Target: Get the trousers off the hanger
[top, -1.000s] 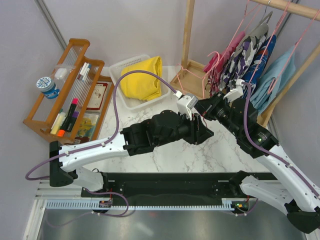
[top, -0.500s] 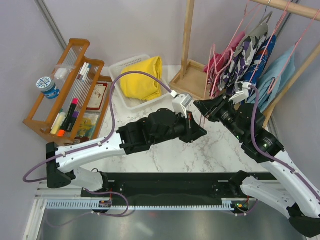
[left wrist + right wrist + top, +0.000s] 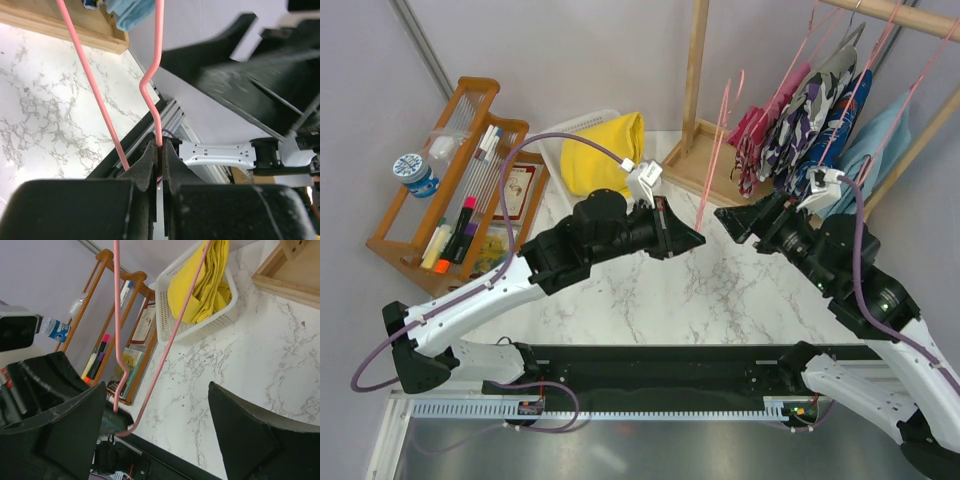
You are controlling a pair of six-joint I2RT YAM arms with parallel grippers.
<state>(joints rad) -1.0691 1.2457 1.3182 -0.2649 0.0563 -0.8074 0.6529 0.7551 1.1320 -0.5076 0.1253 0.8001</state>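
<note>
- Trousers are in two places across the table (image 3: 720, 290). One pair lies low at the back left and the other is up on the wooden rack (image 3: 697, 70) at the back right.
- Rack: the pink camouflage pair (image 3: 752, 128) still hangs there from a pink wire hanger. A purple-white camouflage garment (image 3: 810, 110) and a light blue garment (image 3: 875, 150) hang beside it, and neither belongs to this task.
- White basket (image 3: 207, 327), back left of centre: the yellow pair (image 3: 605, 150) lies bunched inside with no hanger on it. I count that pair as done.
- Bare pink hanger (image 3: 160, 30): it stands nearly upright above mid-table, between the two arms, with no cloth on it.
- Left gripper (image 3: 160, 145): jaws are pinched tight on the hanger wire just below its kink, and nothing else is held.
- Right gripper (image 3: 156, 405): jaws are spread wide and hold nothing. It sits just beside the hanger without touching it.
- Step in hand (judgement): this is the gap between pairs. One hanger is stripped and needs putting somewhere.
- Next move (judgement): park the bare hanger well clear of the rack, then reach for the pink camouflage pair. One gripper should steady its hanger while the other draws the cloth off, without catching the neighbouring garments.
</note>
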